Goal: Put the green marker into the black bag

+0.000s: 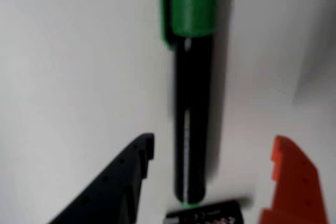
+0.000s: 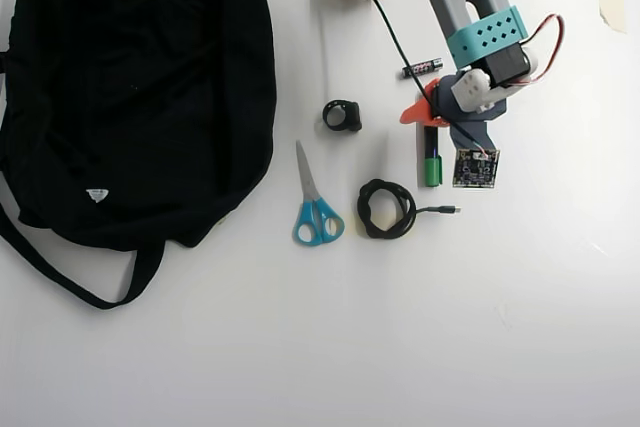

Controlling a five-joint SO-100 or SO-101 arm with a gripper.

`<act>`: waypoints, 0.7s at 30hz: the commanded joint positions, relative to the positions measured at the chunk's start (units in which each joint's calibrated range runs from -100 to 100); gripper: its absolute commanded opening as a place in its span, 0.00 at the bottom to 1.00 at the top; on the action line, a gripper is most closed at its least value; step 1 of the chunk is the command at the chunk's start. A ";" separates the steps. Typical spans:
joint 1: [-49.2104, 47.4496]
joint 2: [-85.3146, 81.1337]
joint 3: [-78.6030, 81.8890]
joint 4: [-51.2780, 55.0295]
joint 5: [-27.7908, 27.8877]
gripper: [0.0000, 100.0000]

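While the tool (image 1: 212, 169) hangs low over the white counter (image 2: 520, 327) with its black and orange fingers partly open, the green marker (image 1: 191, 103) lies flat between them, untouched. Seen from the wrist, its long axis runs straight up the frame, green cap at the top and black barrel reaching down toward the fingertips. From overhead, the marker (image 2: 432, 159) lies near-vertical, cap end pointing toward the bottom of the frame, just right of a coiled black cable (image 2: 386, 209). Blue-handled scissors (image 2: 314, 202) lie between it and the black bag (image 2: 130, 87), which sprawls well apart at the left.
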 commanded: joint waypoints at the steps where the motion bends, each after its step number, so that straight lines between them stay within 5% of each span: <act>1: -1.01 -0.63 -1.52 -1.01 0.05 0.29; 21: -1.53 2.69 -1.88 -3.43 -0.16 0.30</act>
